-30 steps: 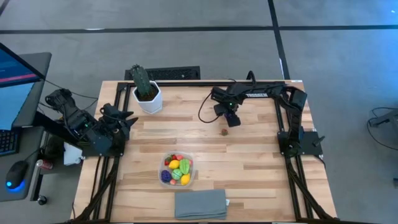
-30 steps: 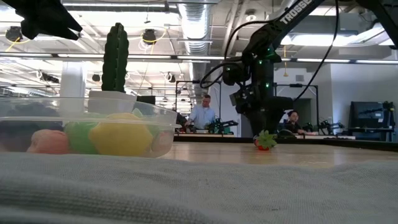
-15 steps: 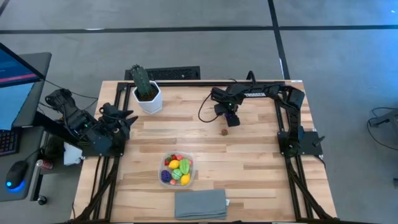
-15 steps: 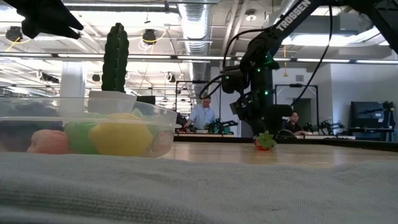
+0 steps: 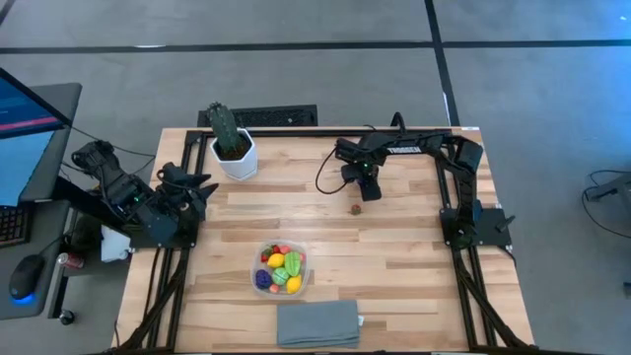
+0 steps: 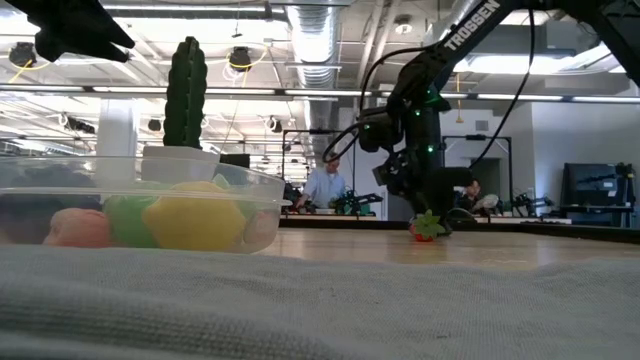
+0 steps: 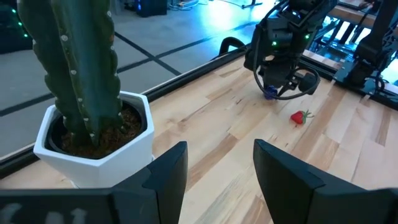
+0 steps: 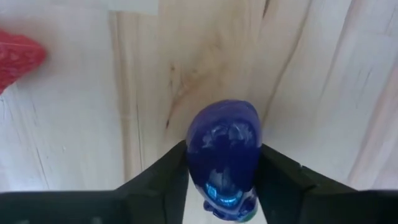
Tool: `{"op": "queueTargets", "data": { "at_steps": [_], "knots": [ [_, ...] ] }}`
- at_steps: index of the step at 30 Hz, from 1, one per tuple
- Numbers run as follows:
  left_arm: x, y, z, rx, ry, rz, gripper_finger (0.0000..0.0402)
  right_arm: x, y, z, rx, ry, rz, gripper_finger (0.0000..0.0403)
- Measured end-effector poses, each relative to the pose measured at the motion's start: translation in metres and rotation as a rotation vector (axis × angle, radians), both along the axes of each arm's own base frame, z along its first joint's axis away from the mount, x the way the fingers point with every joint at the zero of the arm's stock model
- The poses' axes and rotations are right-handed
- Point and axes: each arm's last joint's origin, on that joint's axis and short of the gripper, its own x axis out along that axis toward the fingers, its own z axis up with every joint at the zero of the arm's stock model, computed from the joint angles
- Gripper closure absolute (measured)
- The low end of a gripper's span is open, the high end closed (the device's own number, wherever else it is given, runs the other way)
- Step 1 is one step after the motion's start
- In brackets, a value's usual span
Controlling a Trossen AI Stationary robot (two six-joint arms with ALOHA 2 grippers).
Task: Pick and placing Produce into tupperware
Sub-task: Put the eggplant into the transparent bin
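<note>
A pale wooden counter stands on a grey floor crossed by dark lines. A monitor glows beside it. Beyond, ceiling ducts, strip lights and 2 people at far benches show.

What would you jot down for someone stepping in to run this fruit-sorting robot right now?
Right gripper: shut on a blue-purple produce piece, low over the table's far middle.
Left gripper: open, empty, waiting beside the cactus pot.
Tupperware: near the front edge, already holding several pieces.
Left: carry the blue-purple piece to it, then fetch the strawberry lying on the wood.
</note>
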Motion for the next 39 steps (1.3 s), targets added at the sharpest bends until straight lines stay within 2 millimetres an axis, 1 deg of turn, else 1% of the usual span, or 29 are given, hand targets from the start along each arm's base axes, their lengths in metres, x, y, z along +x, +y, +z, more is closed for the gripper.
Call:
{"op": "queueTargets", "data": {
  "at_steps": [3,6,8,15,17,24,33,39],
  "knots": [
    [-0.0001,0.0001,-0.0001,0.001,0.001,0.0,0.0228,-0.0003,0.0001,0.0,0.0,0.003,-0.023,0.0231],
    [-0.0001,0.0001,-0.0001,0.002,0.001,0.0,0.0228,-0.0004,0.0,0.0,0.0,0.004,-0.032,0.0241],
    [-0.0001,0.0001,-0.0001,0.002,0.001,0.0,0.0228,-0.0004,0.0,0.0,0.0,0.004,-0.035,0.024],
    [-0.0001,0.0001,0.0,0.002,0.001,0.0,0.0228,-0.0003,0.0,0.0,-0.001,0.002,-0.051,0.0215],
    [-0.0001,0.0001,0.0,0.002,0.001,0.0,0.0228,-0.0004,0.0,0.0,-0.001,0.002,-0.051,0.0217],
    [-0.0001,0.0001,0.0,0.002,0.0,0.001,0.0228,-0.0008,0.0003,0.0,0.001,0.006,-0.078,0.0245],
    [-0.0001,0.0001,0.0,0.003,0.0,0.001,0.0228,-0.0032,0.0016,0.0002,0.014,0.031,-0.091,0.023],
    [-0.0001,0.0001,-0.0001,0.007,0.004,-0.001,0.0228,-0.0006,0.0003,0.0049,0.013,0.028,-0.105,0.0243]
  ]
}}
